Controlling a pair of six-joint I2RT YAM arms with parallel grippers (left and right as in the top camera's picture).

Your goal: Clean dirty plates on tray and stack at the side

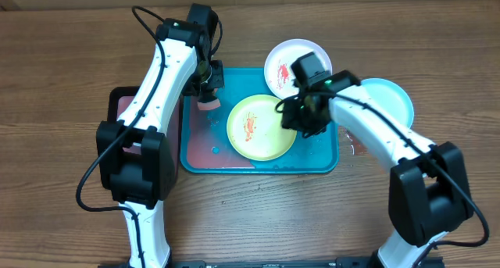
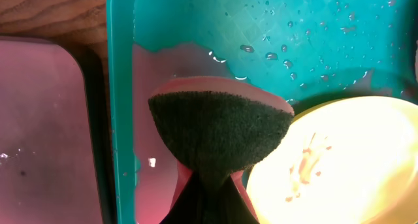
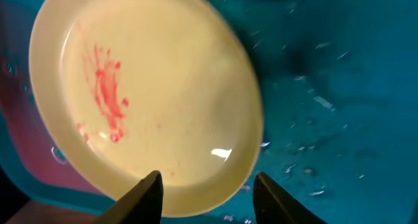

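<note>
The lime green plate (image 1: 262,127), marked with an orange smear, lies in the turquoise tray (image 1: 320,155). My right gripper (image 1: 301,116) hangs open at the plate's right rim; in the right wrist view the green plate (image 3: 144,87) has its rim below the gap of the right gripper (image 3: 208,188). My left gripper (image 1: 209,96) is shut on a pink sponge (image 2: 219,126) with a dark scrub face, just left of the green plate (image 2: 339,165). A white plate (image 1: 285,65) with a red smear rests at the tray's far edge. The light blue plate (image 1: 387,100) lies right of the tray.
A smaller black-rimmed pinkish tray (image 1: 125,112) sits against the turquoise tray's left side. Pinkish water pools in the turquoise tray's left part (image 2: 157,119), and droplets cover its floor (image 3: 339,67). Wooden table surrounds everything.
</note>
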